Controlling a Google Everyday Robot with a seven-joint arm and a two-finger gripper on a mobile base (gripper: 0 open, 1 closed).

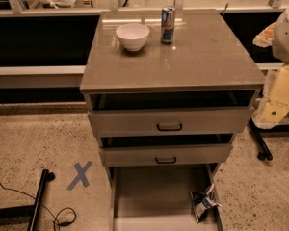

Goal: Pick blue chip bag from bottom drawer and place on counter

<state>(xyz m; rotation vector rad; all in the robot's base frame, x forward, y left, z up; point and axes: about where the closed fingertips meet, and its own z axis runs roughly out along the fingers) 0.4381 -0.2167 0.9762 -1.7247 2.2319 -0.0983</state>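
Note:
The blue chip bag (pixel 203 202) lies crumpled against the right side of the open bottom drawer (pixel 154 191), near its front. The counter (pixel 192 57) is the glossy grey-brown top of the cabinet. My gripper (pixel 278 102) hangs with the cream and white arm at the right edge of the camera view, beside the cabinet's right side above the height of the counter. It is well above and to the right of the bag and touches nothing.
A white bowl (pixel 132 36) and a slim blue-silver can (pixel 167 25) stand at the back of the counter. The two upper drawers (pixel 169 126) with black handles are pulled out a little and overhang the bottom drawer. A blue tape X (pixel 80 175) and black cables (pixel 38 201) lie on the floor to the left.

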